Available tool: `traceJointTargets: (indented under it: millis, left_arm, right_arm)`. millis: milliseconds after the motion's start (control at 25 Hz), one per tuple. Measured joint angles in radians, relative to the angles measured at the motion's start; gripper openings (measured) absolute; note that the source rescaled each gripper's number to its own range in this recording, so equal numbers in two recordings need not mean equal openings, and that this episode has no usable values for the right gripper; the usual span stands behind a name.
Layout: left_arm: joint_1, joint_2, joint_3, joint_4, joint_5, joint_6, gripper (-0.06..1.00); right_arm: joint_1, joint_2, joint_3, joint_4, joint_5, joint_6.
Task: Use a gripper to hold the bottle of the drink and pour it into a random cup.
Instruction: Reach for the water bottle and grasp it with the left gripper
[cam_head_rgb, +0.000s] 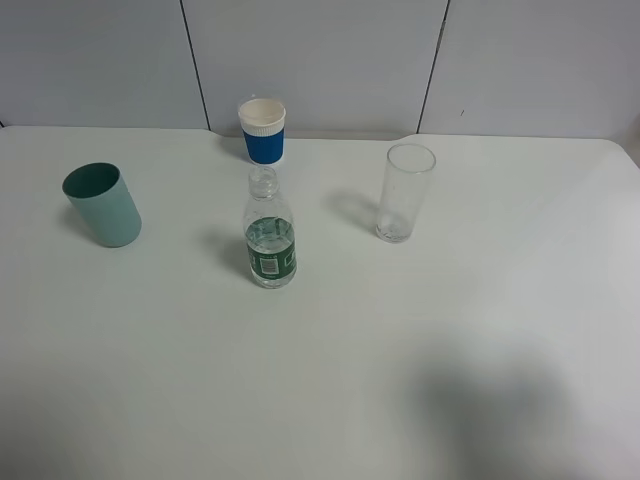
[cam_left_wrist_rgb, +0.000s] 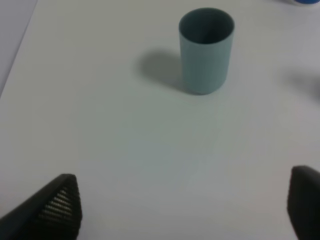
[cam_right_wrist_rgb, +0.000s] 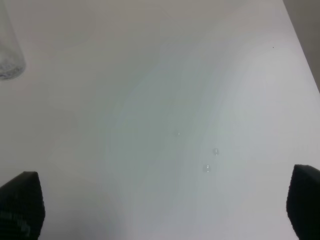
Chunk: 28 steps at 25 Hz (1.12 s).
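Observation:
The bottle of the drink (cam_head_rgb: 270, 235) stands upright near the table's middle, clear with a dark green label and liquid inside. The teal-green cup (cam_head_rgb: 103, 205) stands at the far left. In the left wrist view this cup (cam_left_wrist_rgb: 206, 50) is upright and well ahead of my left gripper (cam_left_wrist_rgb: 185, 210), whose black fingertips (cam_left_wrist_rgb: 57, 205) stand wide apart with only bare table between them. My right gripper (cam_right_wrist_rgb: 165, 207) is open too, over bare table, with nothing between its jaws. Neither gripper shows in the exterior high view.
A blue-and-white paper cup (cam_head_rgb: 263, 131) stands just behind the bottle. A tall clear glass (cam_head_rgb: 405, 193) stands to the right, and its base (cam_right_wrist_rgb: 7, 50) shows at the edge of the right wrist view. Small water drops (cam_right_wrist_rgb: 210, 160) lie on the white table (cam_head_rgb: 450, 330).

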Motion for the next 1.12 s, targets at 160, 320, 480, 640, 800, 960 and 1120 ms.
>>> traceJointTargets:
  millis: [160, 320, 480, 640, 800, 960, 1120]
  left_arm:
    - [0.000, 0.000, 0.000, 0.000, 0.000, 0.000, 0.60]
    - [0.000, 0.000, 0.000, 0.000, 0.000, 0.000, 0.60]
    - [0.000, 0.000, 0.000, 0.000, 0.000, 0.000, 0.60]
    - [0.000, 0.000, 0.000, 0.000, 0.000, 0.000, 0.60]
    - [0.000, 0.000, 0.000, 0.015, 0.000, 0.000, 0.60]
    - [0.000, 0.035, -0.007, 0.023, 0.000, 0.000, 0.60]
    - [0.000, 0.152, -0.046, 0.040, -0.006, 0.000, 0.60]
  right_arm:
    - [0.000, 0.000, 0.000, 0.000, 0.000, 0.000]
    - [0.000, 0.000, 0.000, 0.000, 0.000, 0.000]
    - [0.000, 0.000, 0.000, 0.000, 0.000, 0.000]
    - [0.000, 0.000, 0.000, 0.000, 0.000, 0.000]
    - [0.000, 0.000, 0.000, 0.000, 0.000, 0.000]
    - [0.000, 0.000, 0.000, 0.000, 0.000, 0.000]
    - [0.000, 0.000, 0.000, 0.000, 0.000, 0.000]
